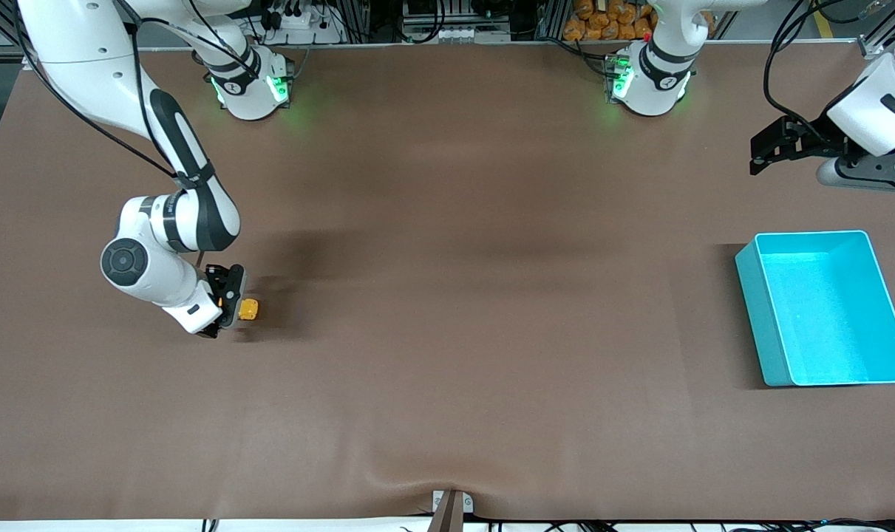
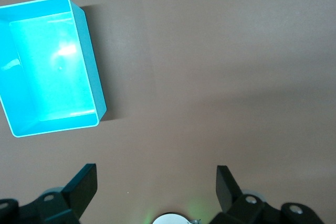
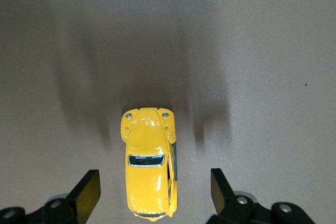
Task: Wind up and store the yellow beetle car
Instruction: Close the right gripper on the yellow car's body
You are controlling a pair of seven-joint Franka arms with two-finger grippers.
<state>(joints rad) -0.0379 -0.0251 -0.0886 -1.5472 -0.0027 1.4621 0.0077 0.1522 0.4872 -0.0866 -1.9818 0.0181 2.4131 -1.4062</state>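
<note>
Starting at the right arm's end of the table [image 1: 432,222], we see the right gripper [image 1: 234,299] low over the yellow beetle car [image 1: 249,309]. In the right wrist view the car [image 3: 150,163] sits on the table between the jaws, which stand apart on either side of its body, not touching it. We judge this is the grasp step, before any winding. Next move calls for the jaws to close squarely on the car's sides, then a pull-back roll on the table to wind it. The middle of the table carries nothing. Toward the left arm's end sits the teal bin [image 1: 824,310], with nothing in it. The left gripper [image 1: 768,151] waits above the table beside that bin, jaws wide apart, holding nothing.
</note>
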